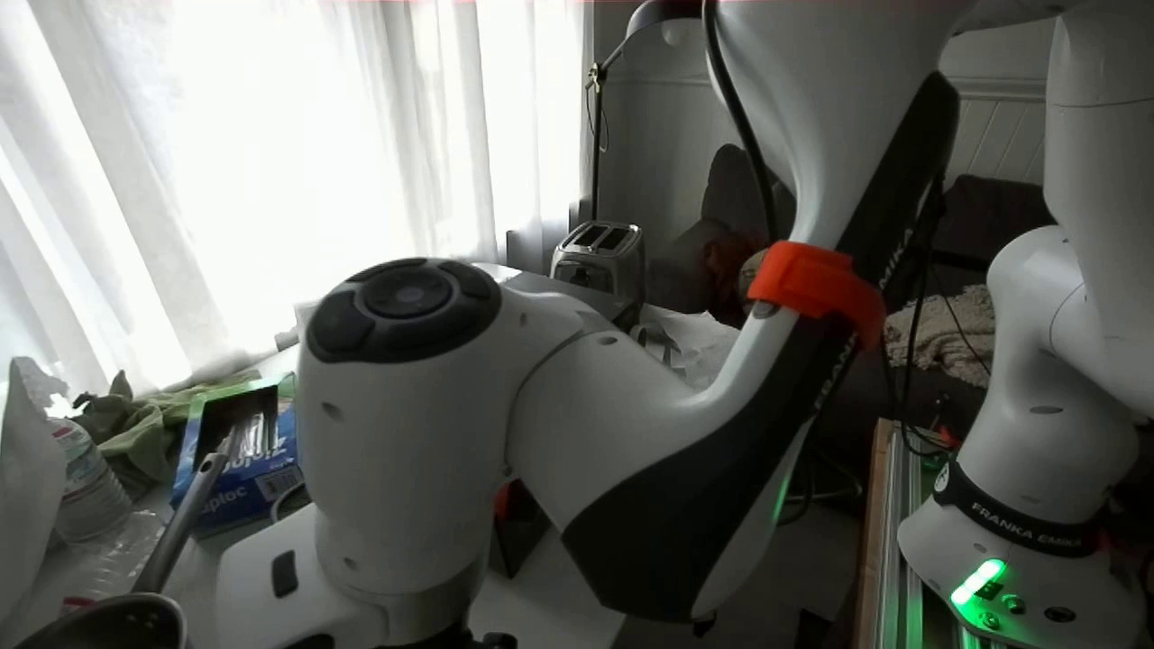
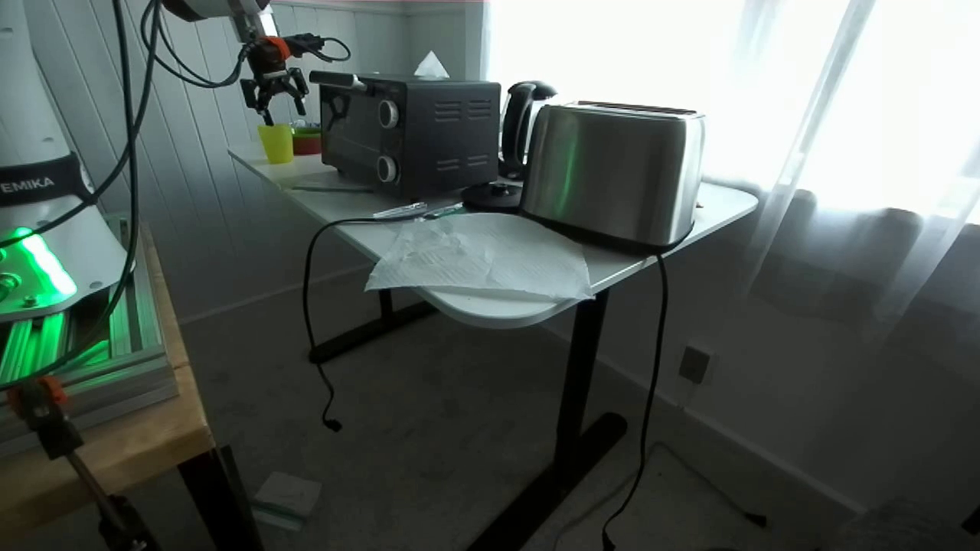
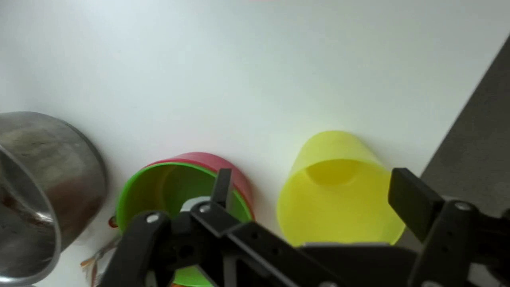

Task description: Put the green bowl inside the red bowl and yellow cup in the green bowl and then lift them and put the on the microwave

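Observation:
The yellow cup (image 3: 338, 199) stands upright on the white table near its edge; it also shows in an exterior view (image 2: 276, 144). The green bowl (image 3: 187, 183) sits inside the red bowl (image 3: 221, 161), left of the cup in the wrist view. In an exterior view the red bowl (image 2: 308, 145) is partly behind the cup. My gripper (image 3: 312, 189) is open and empty above the cup, its fingers apart on either side of the cup's mouth; one finger covers part of the green bowl. It also shows in an exterior view (image 2: 282, 113). The black microwave (image 2: 444, 138) stands beside the bowls.
A metal pot (image 3: 51, 179) stands left of the bowls. A silver toaster (image 2: 612, 168), black kettle (image 2: 519, 126) and paper sheet (image 2: 490, 252) are past the microwave. A tissue-like white peak (image 2: 431, 66) shows at the microwave's top. A Ziploc box (image 1: 239, 451) and bottle (image 1: 90, 487) lie by the window.

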Robot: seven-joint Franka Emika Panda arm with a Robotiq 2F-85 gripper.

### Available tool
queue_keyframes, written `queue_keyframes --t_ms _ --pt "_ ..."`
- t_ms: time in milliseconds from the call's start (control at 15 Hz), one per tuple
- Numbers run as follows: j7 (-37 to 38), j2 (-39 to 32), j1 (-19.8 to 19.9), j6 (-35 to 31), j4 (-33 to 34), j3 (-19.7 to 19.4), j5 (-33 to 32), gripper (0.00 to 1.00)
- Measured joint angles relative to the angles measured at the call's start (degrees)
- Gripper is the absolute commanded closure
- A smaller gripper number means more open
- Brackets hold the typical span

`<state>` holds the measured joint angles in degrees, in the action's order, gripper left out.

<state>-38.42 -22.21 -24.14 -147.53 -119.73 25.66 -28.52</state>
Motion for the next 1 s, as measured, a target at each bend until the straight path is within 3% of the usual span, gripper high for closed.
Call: queue_keyframes --t_ms 467,1000 --pt "-4.7 0.1 0.8 -4.6 -5.1 1.2 2.7 0.00" --pt "-4.8 0.1 1.7 -7.5 -6.5 1.1 3.1 0.00"
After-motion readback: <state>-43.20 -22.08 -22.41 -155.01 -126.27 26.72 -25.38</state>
